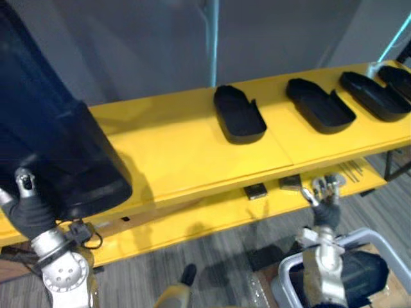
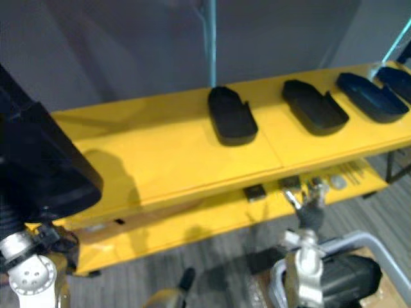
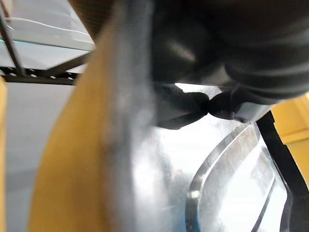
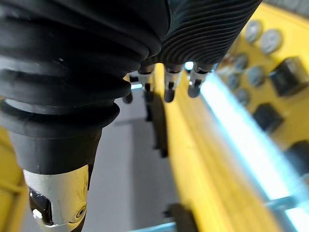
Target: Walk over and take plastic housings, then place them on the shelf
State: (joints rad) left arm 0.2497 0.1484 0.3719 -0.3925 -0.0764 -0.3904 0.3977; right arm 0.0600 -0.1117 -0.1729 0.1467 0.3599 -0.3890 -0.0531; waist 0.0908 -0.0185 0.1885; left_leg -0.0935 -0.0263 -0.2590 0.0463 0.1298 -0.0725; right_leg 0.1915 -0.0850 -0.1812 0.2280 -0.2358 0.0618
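Floor: grey carpet in front of the rack.
Right hand: hangs low, just in front of the lower shelf's edge. Its fingers are straight and relaxed and hold nothing.
Left hand: raised at the rack's left end, under the held housing. Its thumb lies against the housing's near wall and the hand grips that housing. The other fingers are hidden behind it.
Held housing: a large black plastic shell carried above the left end of the top shelf. It throws a shadow on the yellow surface beside it.
Lower shelf: yellow, set below the top shelf. It carries two small dark blocks and some round metal discs near the right hand.
Top shelf: a long yellow board, bare between the held housing and the placed row.
Placed housings: four black, shallow, rimmed shells lie flat, side by side and apart. They are the first, second, third and fourth, running toward the robot's right.
Wall: grey, behind the rack, with a pale teal upright strip.
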